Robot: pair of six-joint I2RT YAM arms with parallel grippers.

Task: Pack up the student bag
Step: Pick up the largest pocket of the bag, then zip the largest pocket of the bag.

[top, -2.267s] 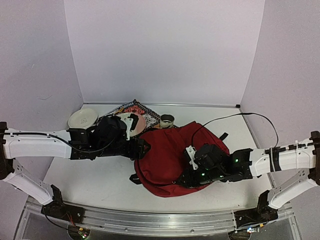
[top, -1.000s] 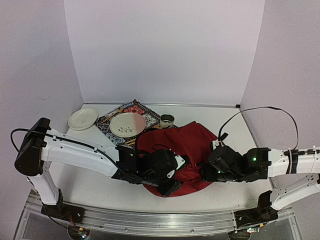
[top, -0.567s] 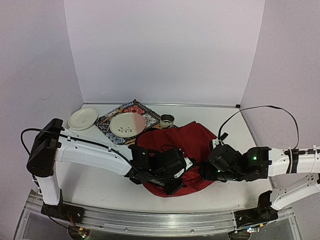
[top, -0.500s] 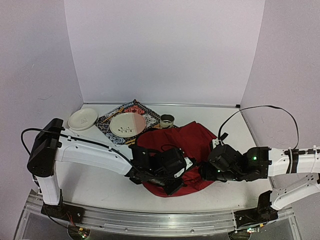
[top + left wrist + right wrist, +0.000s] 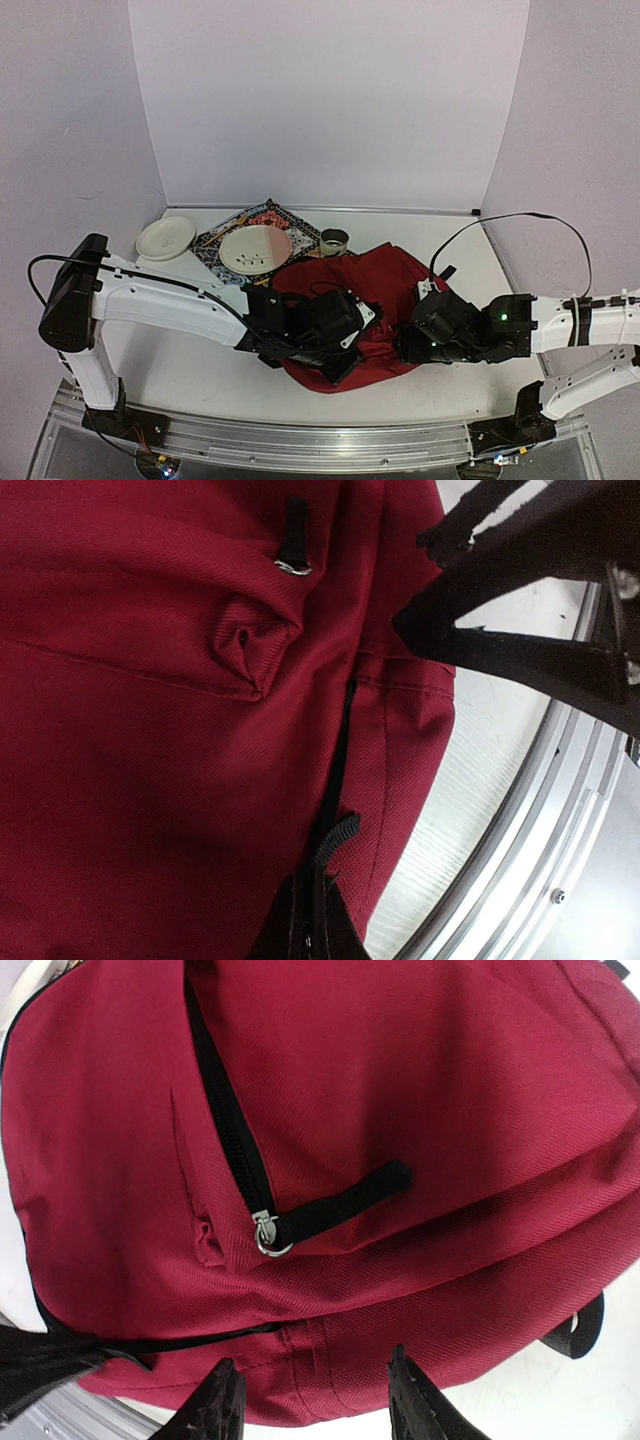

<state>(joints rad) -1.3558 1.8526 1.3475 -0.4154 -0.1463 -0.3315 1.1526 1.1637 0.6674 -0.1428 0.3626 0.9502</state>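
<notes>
The student bag (image 5: 350,285) lies flat at the table's middle, dark red with black zippers. My left gripper (image 5: 352,352) is at its near edge. In the left wrist view the left gripper (image 5: 310,930) is shut on the black zipper end (image 5: 335,842) at the bag's seam. My right gripper (image 5: 402,345) is beside it to the right. In the right wrist view the right gripper (image 5: 315,1400) stands open, its fingers (image 5: 220,1405) astride the bag's lower edge, nothing between them but fabric. A ringed zipper pull (image 5: 265,1232) with a black cord lies just beyond.
Behind the bag, a pale plate (image 5: 255,248) sits on a patterned cloth (image 5: 268,214). A white dish (image 5: 166,237) lies at far left and a small tin (image 5: 334,240) by the bag's top. A metal rail (image 5: 320,435) runs along the near edge.
The left gripper has shut on the zipper end; a second ago its jaws stood apart. Before that the left arm swung from the plate to the bag's near edge. The right gripper has moved a little to the right.
</notes>
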